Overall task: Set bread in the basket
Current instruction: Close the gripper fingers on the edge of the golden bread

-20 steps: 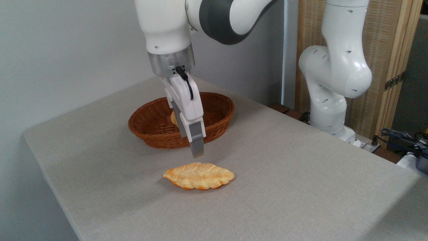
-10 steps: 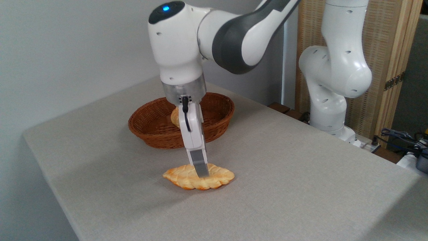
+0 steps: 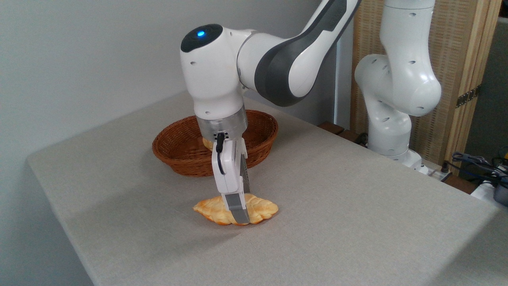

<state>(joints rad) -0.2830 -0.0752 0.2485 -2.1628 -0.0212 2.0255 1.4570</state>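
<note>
Risk: your gripper [image 3: 239, 216] straddles the bread [image 3: 260, 206]; whether it pinches, cannot tell. A shallow hold could drop it short of the basket [image 3: 178, 153].

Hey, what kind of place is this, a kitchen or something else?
Probably a robotics lab, not a kitchen: a white robot arm is bolted beside a cloth-covered table, loose cables lie at the right, and the only things set out are two breads and a basket.
</note>
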